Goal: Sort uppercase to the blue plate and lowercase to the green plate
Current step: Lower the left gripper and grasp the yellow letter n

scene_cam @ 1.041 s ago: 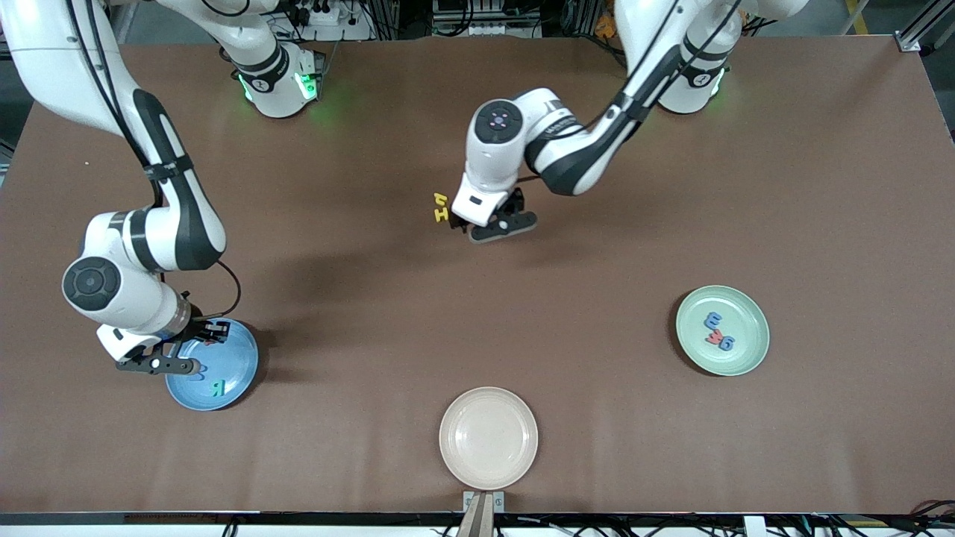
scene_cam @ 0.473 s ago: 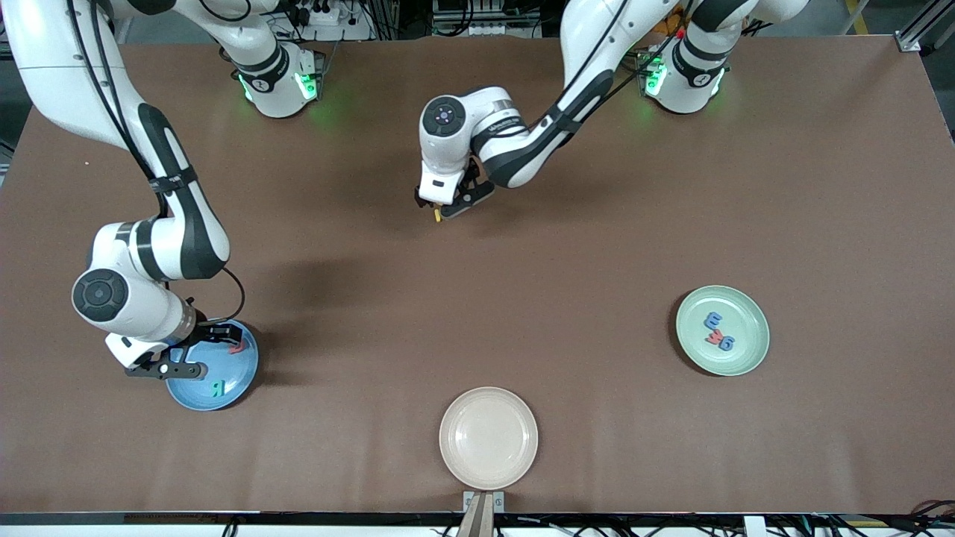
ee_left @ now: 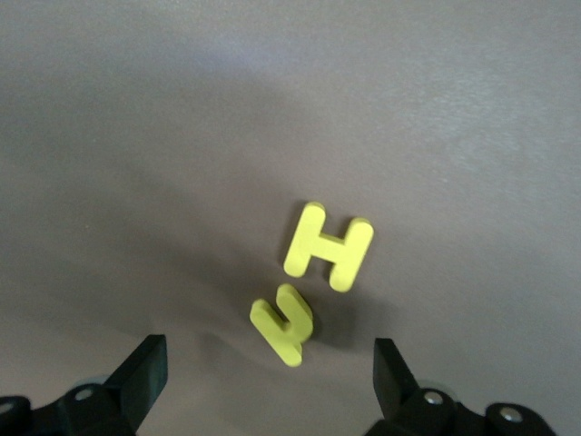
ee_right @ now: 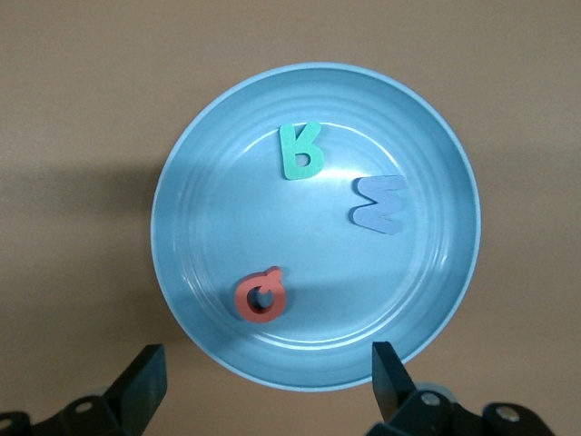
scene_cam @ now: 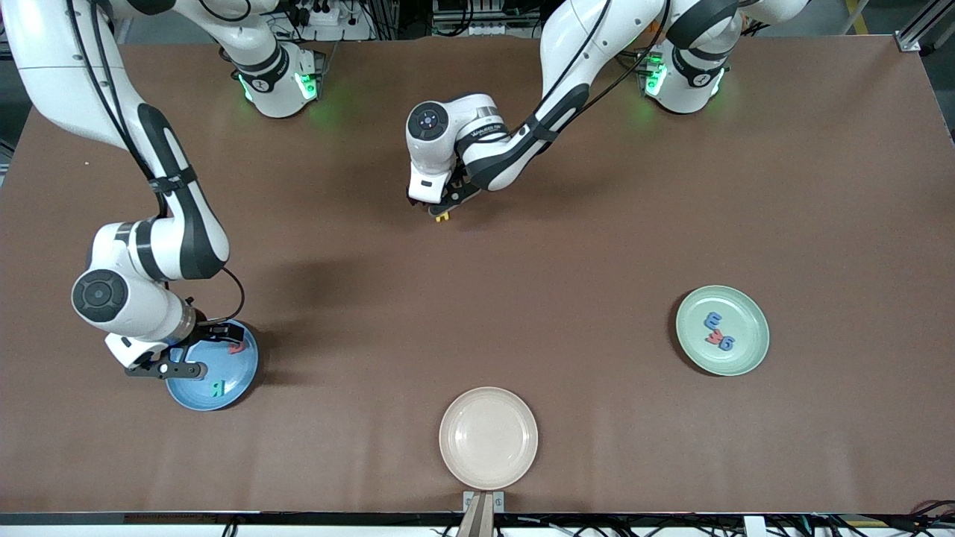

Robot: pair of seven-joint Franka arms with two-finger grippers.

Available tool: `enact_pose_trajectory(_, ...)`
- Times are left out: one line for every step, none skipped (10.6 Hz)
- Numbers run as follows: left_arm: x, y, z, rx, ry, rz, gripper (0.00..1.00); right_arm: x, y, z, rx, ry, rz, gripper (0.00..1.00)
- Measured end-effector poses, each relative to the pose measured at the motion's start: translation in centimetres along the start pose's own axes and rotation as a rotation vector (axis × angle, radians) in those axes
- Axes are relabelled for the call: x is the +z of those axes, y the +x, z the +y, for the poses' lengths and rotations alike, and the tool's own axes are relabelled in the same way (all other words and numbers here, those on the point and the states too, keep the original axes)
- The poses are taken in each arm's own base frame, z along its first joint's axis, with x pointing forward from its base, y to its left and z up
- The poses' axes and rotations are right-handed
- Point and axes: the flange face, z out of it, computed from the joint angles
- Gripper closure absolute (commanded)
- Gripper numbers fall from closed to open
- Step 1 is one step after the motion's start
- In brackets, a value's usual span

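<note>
Robot lab: 2 arms point(scene_cam: 171, 216), cabling point(scene_cam: 455, 11)

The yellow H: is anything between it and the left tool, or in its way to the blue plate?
Nothing visible stands between. The left tool hangs open over the H, with the small yellow letter lying just beside it. The table toward the blue plate shows bare; the right tool hovers open over that plate.

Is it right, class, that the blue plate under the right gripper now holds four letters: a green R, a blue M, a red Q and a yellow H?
No. The right wrist view shows three letters in the blue plate: R, M, Q. The yellow H lies on the table under the left gripper.
</note>
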Motion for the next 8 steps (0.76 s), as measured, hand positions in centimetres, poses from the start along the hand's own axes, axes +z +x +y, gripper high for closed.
enact_pose_trajectory(0.43,0.07,-0.06,0.005,0.005,0.004,0.0,0.07,-0.09,0.0,0.0,-0.001,-0.008,0.0)
enact_pose_trajectory(0.67,0.11,-0.08,0.007,0.007,0.006,0.0,0.11,-0.13,-0.01,0.0,-0.002,-0.012,0.0)
enact_pose_trajectory(0.88,0.14,-0.11,0.011,0.009,0.01,0.0,0.12,-0.15,-0.01,0.0,-0.002,-0.013,0.0)
enact_pose_trajectory(1.01,0.17,-0.13,0.014,0.01,0.013,0.02,0.12,-0.15,-0.02,-0.001,-0.002,-0.014,0.0)
enact_pose_trajectory(1.05,0.18,-0.13,0.015,0.011,0.014,0.07,0.12,-0.15,-0.02,-0.001,-0.002,-0.014,0.0)
enact_pose_trajectory(1.04,0.18,-0.12,0.016,0.01,0.015,0.11,0.12,-0.15,-0.02,-0.001,-0.002,-0.014,0.0)
enact_pose_trajectory(1.08,0.18,-0.13,0.016,0.011,0.015,0.19,0.12,-0.16,-0.02,-0.001,-0.002,-0.014,0.0)
enact_pose_trajectory(1.15,0.18,-0.14,0.016,0.012,0.015,0.28,0.12,-0.16,-0.02,-0.001,-0.002,-0.014,0.0)
